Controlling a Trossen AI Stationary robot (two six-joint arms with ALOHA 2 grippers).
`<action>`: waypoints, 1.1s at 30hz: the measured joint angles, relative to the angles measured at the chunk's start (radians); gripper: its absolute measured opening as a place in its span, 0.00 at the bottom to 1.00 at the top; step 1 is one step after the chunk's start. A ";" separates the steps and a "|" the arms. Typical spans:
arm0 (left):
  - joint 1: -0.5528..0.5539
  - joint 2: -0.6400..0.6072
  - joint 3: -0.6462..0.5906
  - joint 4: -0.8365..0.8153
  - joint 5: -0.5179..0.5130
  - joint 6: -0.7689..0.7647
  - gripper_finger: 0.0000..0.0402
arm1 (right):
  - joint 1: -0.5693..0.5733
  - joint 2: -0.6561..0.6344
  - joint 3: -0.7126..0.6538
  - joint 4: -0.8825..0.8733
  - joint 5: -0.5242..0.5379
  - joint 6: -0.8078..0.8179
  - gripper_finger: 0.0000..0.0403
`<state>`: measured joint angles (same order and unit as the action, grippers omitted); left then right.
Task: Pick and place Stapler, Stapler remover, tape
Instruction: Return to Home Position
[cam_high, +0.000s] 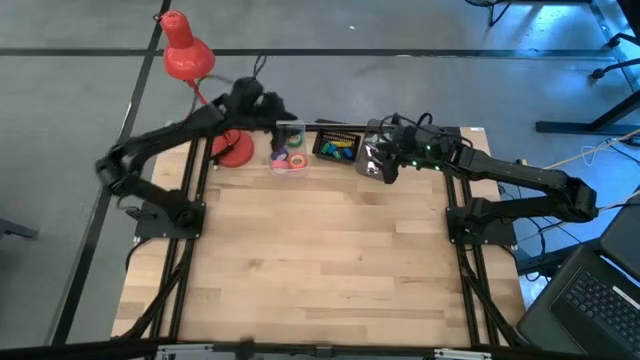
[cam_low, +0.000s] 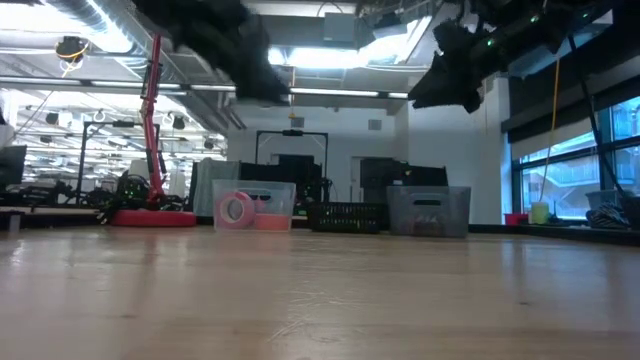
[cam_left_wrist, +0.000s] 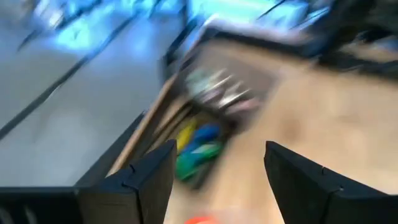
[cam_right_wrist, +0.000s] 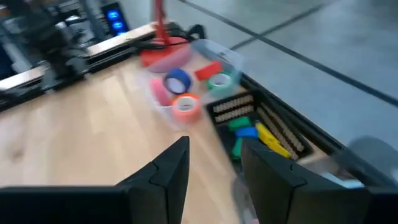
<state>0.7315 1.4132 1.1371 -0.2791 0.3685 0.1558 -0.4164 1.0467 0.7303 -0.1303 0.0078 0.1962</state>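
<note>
A clear bin (cam_high: 288, 148) at the table's far edge holds the tape rolls: blue (cam_right_wrist: 178, 79), green (cam_right_wrist: 219, 81), orange (cam_right_wrist: 185, 104) and a pink one (cam_low: 236, 209). A red piece (cam_right_wrist: 208, 70) lies among them. I cannot pick out the stapler or the stapler remover. My left gripper (cam_left_wrist: 221, 148) hangs open above the far edge beside that bin (cam_high: 272, 108), with nothing between its fingers. My right gripper (cam_right_wrist: 215, 142) stands open in the air over a second clear bin (cam_low: 428, 210) farther right, also with nothing between its fingers.
A black tray (cam_high: 338, 148) with yellow, blue and green blocks sits between the two clear bins. A red desk lamp (cam_high: 185, 55) stands on its base (cam_high: 235, 150) at the far left. Bare wooden tabletop (cam_high: 320, 260) stretches toward the near edge.
</note>
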 joint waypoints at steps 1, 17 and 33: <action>-0.028 -0.054 -0.028 0.020 0.021 -0.009 0.58 | 0.017 -0.008 0.000 -0.001 0.000 -0.012 0.37; -0.722 -1.089 -0.609 -0.043 -0.520 -0.234 0.54 | 0.406 -0.689 -0.273 -0.181 0.097 0.112 0.34; -0.834 -1.413 -0.968 0.009 -0.756 -0.374 0.54 | 0.448 -1.042 -0.665 0.094 0.015 -0.003 0.01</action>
<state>-0.1023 0.0006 0.1687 -0.2704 -0.3874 -0.2185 0.0316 0.0043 0.0654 -0.0363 0.0228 0.1935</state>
